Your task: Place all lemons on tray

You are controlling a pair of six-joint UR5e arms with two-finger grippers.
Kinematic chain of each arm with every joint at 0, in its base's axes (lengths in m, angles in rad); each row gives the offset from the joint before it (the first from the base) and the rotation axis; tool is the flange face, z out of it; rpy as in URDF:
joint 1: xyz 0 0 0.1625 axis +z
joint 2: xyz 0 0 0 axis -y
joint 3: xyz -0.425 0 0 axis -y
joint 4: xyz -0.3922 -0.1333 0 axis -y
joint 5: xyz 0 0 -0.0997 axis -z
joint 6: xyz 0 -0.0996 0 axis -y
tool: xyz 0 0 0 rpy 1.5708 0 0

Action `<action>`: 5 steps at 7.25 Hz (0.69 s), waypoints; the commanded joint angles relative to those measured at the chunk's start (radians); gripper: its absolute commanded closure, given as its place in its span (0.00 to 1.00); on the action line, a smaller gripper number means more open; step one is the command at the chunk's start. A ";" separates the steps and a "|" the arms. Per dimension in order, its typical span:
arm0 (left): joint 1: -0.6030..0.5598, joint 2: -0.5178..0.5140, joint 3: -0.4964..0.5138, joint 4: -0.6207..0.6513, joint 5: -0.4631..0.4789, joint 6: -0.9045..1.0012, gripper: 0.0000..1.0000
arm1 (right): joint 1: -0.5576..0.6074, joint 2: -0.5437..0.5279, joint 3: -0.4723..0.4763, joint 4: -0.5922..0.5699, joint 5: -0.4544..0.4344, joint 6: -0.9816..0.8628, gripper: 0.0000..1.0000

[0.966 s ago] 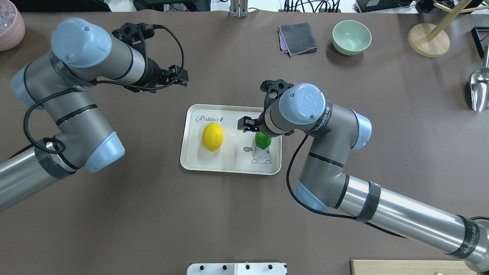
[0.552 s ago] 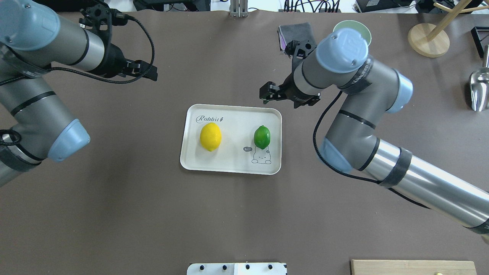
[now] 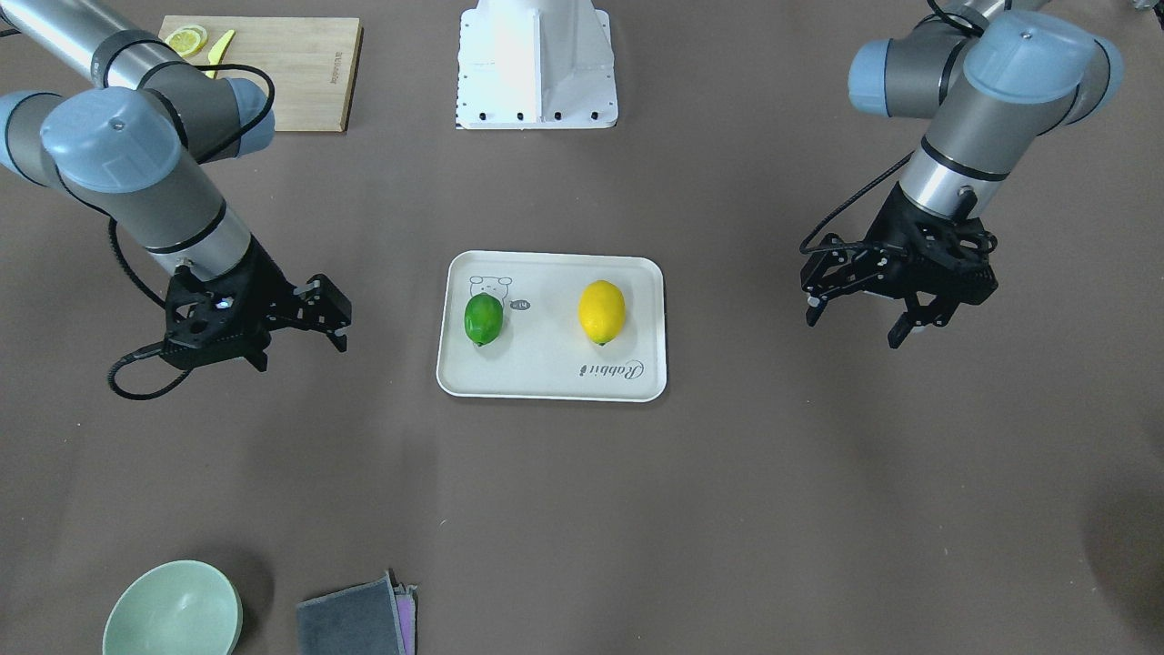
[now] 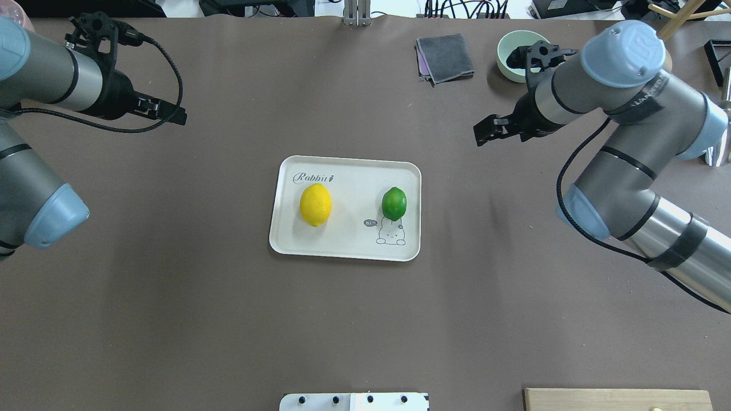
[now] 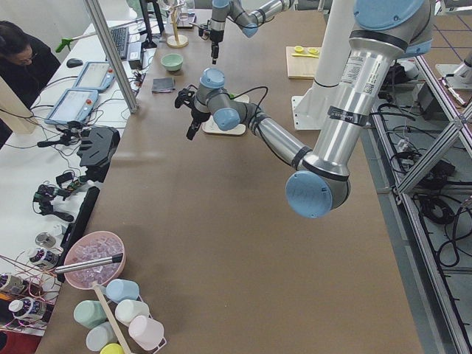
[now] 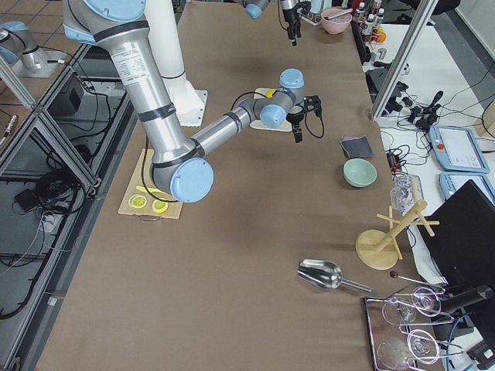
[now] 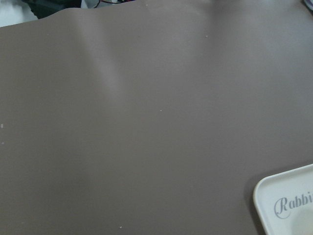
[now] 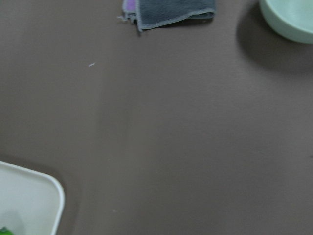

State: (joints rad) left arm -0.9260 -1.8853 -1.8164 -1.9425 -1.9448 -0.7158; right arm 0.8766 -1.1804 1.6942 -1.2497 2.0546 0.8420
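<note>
The cream tray (image 4: 354, 188) lies mid-table. On it lie the yellow lemon (image 4: 316, 205) and the green lemon (image 4: 394, 204), apart from each other, both free. They also show in the front view: tray (image 3: 546, 368), yellow lemon (image 3: 602, 312), green lemon (image 3: 483, 318). My left gripper (image 3: 855, 326) is open and empty, well off the tray's yellow-lemon side. My right gripper (image 3: 329, 316) is open and empty, off the green-lemon side. The left wrist view shows a tray corner (image 7: 288, 200). The right wrist view shows another corner (image 8: 29, 200).
A mint bowl (image 4: 510, 57) and a folded grey cloth (image 4: 444, 57) lie at the far edge, the bowl partly behind my right wrist. A wooden stand (image 4: 639, 60) and metal scoop (image 4: 717, 134) are far right. A cutting board (image 3: 291, 73) with lemon slices (image 3: 186, 39) lies near the robot base (image 3: 536, 64).
My right gripper has left the green lemon on the tray and moved away up and to the right. My left gripper has moved further left, away from the tray.
</note>
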 commanded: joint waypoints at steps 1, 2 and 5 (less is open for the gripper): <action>-0.007 0.043 0.011 -0.009 0.038 0.007 0.02 | 0.109 -0.059 0.008 0.004 0.007 -0.131 0.00; -0.026 0.045 0.017 0.005 -0.011 0.006 0.02 | 0.177 -0.091 0.009 -0.008 0.100 -0.259 0.00; -0.158 0.188 -0.029 0.025 -0.144 0.211 0.02 | 0.324 -0.282 0.016 -0.008 0.205 -0.402 0.00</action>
State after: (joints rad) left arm -1.0195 -1.7533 -1.8345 -1.9210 -2.0473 -0.6308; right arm 1.1464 -1.3896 1.7082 -1.2587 2.2376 0.5231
